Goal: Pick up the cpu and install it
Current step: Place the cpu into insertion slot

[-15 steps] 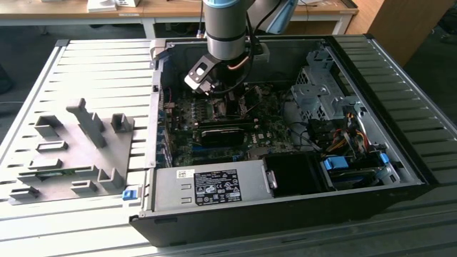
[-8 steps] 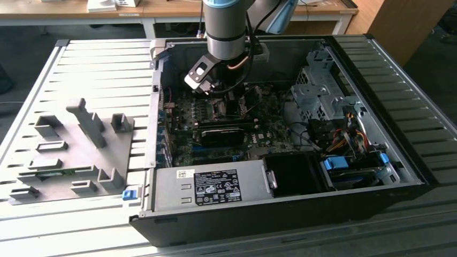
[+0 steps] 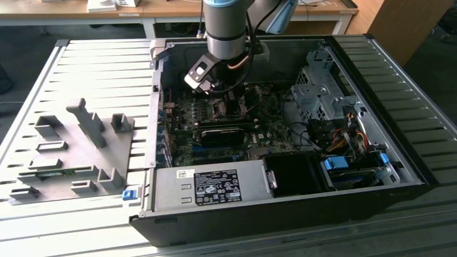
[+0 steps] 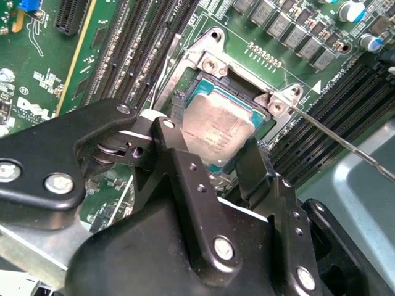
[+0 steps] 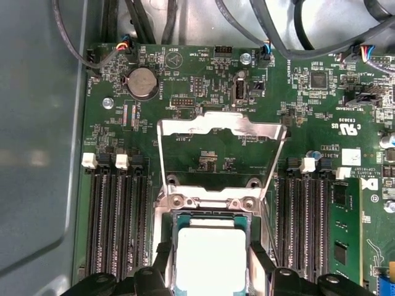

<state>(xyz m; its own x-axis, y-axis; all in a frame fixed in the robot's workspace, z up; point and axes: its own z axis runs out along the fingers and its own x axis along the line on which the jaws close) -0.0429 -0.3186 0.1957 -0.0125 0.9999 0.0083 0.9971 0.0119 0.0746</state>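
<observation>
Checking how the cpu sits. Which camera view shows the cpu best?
The second wrist view: the cpu lies close in its socket, metal top and two edges plain, the rest behind the gripper. The first wrist view has the cpu cut off by the picture's edge. In the exterior view the arm stands over it.

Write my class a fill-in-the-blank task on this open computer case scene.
The small silvery square cpu sits inside the motherboard's silver metal-framed ___. The hinged silver metal plate beside it stands ___, not closed. The round silver coin battery is mounted on a circuit board coloured ___.
Missing words: socket; open; green.
</observation>
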